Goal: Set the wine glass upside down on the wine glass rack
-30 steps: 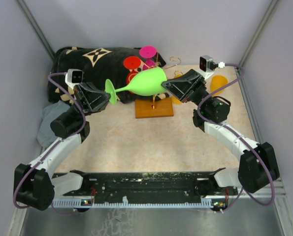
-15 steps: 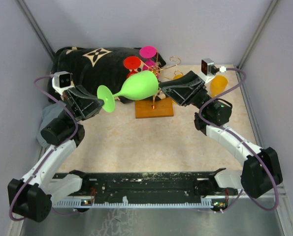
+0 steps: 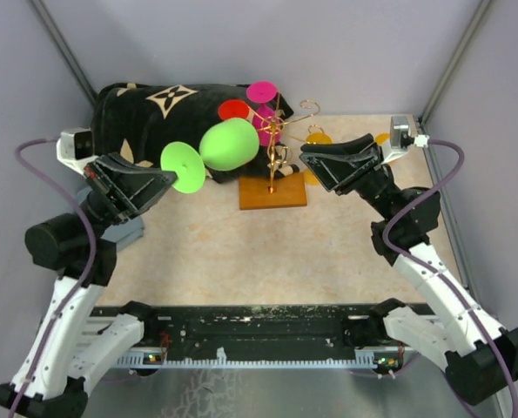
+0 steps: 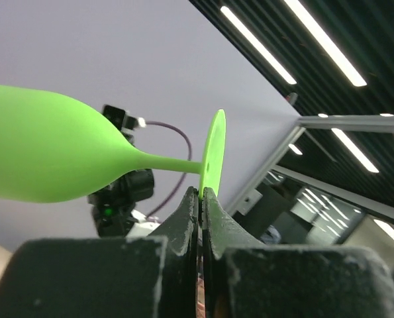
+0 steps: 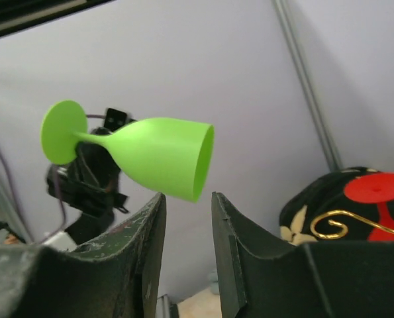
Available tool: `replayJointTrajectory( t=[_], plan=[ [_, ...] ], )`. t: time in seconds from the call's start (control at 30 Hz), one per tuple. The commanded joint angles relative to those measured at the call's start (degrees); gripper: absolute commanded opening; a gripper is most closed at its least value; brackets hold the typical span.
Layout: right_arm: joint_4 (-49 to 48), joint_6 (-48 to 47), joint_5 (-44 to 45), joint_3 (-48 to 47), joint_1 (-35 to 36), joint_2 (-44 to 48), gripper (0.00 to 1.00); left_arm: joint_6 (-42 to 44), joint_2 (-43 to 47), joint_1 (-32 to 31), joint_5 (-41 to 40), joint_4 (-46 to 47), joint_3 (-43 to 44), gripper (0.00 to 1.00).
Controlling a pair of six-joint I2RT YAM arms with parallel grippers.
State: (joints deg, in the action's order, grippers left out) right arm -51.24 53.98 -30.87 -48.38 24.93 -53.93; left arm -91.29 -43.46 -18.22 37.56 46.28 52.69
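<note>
My left gripper (image 3: 166, 177) is shut on the edge of the foot of a lime-green wine glass (image 3: 229, 144) and holds it in the air, lying sideways, left of the rack. In the left wrist view the fingertips (image 4: 201, 196) pinch the foot disc (image 4: 214, 154), and the bowl (image 4: 44, 156) points left. My right gripper (image 3: 315, 167) is open and empty, right of the glass and apart from it. In the right wrist view the glass's rim (image 5: 203, 162) hangs just above the gripper (image 5: 187, 202). The gold wire rack (image 3: 277, 131) stands on its wooden base (image 3: 272, 194).
A red glass (image 3: 234, 110) and a pink glass (image 3: 261, 91) hang on the rack. A black patterned cushion (image 3: 154, 109) lies behind it. An orange cup (image 3: 382, 138) stands behind the right arm. A grey cloth (image 3: 128, 233) lies at the left wall.
The right gripper has come off the glass's rim and drawn back to the right. The left arm has pulled back left and raised the glass, its foot now turned toward the camera.
</note>
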Motion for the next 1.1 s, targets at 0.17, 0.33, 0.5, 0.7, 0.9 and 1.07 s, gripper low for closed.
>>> replayJointTrajectory(
  t=[0.17,0.33,0.5,0.7,0.9,1.07],
  plan=[
    [16.44,-12.66,6.20,-1.63,-0.49,6.55,0.34,18.35,2.16,0.33,-4.63,-40.13,8.25,0.00],
    [20.75,-15.56,7.72,-1.69,-0.71,8.44,0.34,17.61,0.53,0.29,-2.16,-42.90,3.07,0.00],
    [23.79,-18.01,8.75,-2.13,-0.83,9.69,0.34,19.06,-0.18,0.21,-2.82,-46.29,0.39,0.00],
    [24.63,-18.72,8.94,-2.08,-1.11,9.71,0.34,20.16,-4.84,-0.74,-2.94,-45.18,-0.35,0.00],
    [25.23,-19.27,9.35,-1.33,-1.20,10.02,0.34,22.73,-13.67,-2.32,-3.09,-42.29,3.75,0.00],
    [27.02,-20.71,9.98,-1.28,-1.29,10.68,0.34,23.30,-19.03,-2.41,-2.85,-39.86,7.03,0.00]
  ],
)
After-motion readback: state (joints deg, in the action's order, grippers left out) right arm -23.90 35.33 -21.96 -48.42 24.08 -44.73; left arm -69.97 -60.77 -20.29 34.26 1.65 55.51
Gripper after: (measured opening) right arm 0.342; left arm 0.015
